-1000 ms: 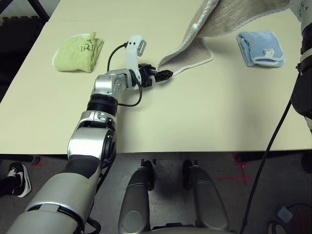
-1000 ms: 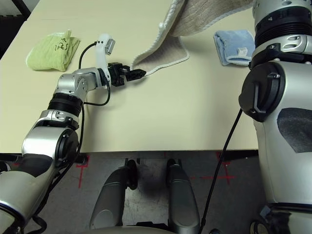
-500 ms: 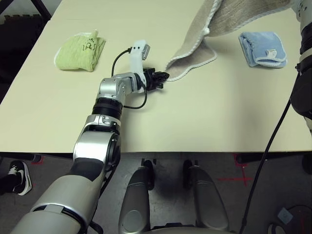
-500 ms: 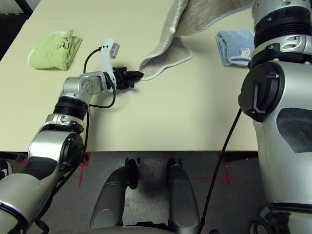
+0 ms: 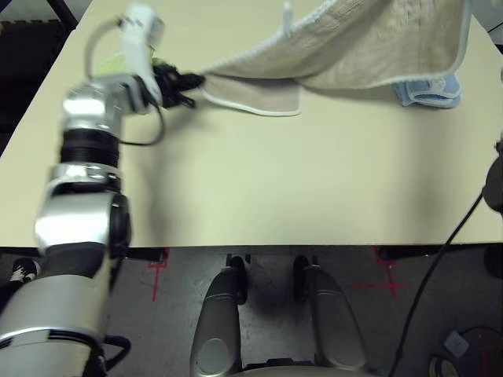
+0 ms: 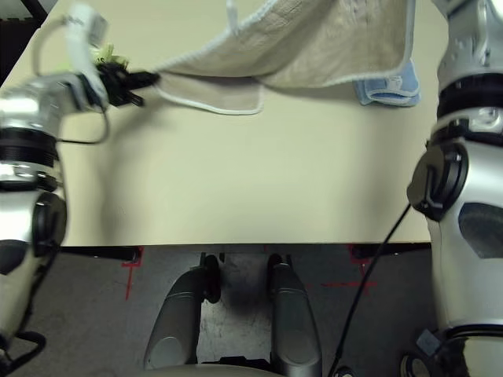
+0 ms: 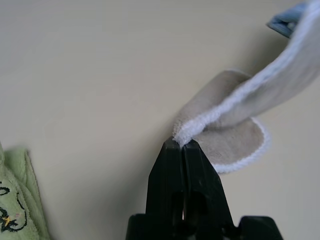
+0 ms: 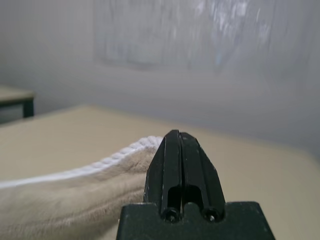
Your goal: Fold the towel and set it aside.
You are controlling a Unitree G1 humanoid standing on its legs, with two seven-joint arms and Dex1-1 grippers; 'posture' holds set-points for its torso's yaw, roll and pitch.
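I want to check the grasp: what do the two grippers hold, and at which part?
Both hold the beige towel: left gripper pinches a white-edged corner; right gripper is shut on its edge.

Beige table [image 5: 259, 181], grey floor [image 5: 393, 314] with red tape marks [image 5: 381, 287]

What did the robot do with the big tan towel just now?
The left gripper shut on a corner of the beige terry towel and lifted it leftward, stretching it between both grippers. The right gripper kept its hold. The green and blue folded towels stayed put.
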